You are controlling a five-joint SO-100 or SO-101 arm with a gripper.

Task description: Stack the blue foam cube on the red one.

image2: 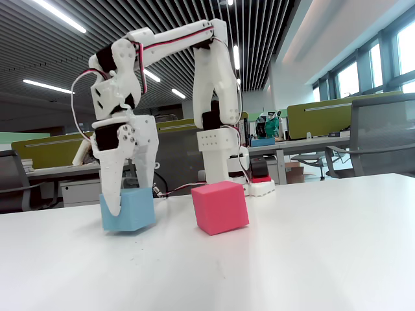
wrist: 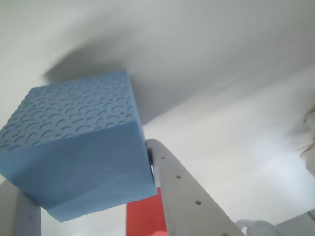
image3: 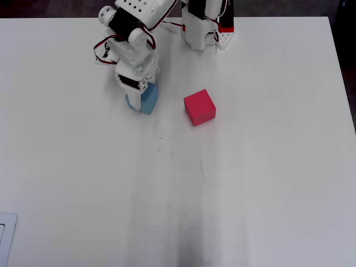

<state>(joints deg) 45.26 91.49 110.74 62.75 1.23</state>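
**Grasp made, stack still to come**

From my seat, the blue foam cube point(image2: 128, 212) sits on the white table point(image2: 311, 259), left of the red one point(image2: 220, 207) in the fixed view and clearly apart from it. My gripper point(image2: 133, 207) stands over the blue cube with a finger down each side; in the wrist view the cube point(wrist: 78, 147) fills the space between the fingers point(wrist: 189, 196), pressed against the one I can see well, so I read them as clamped on it. Whether it has left the tabletop yet I cannot tell; in the fixed view its base looks level with the table.

I judge the pick as roughly done. Lifting, carrying across and setting down on the red cube point(image3: 199, 107) all remain, and its top is bare.

No containers appear in any view, so nothing is held in one
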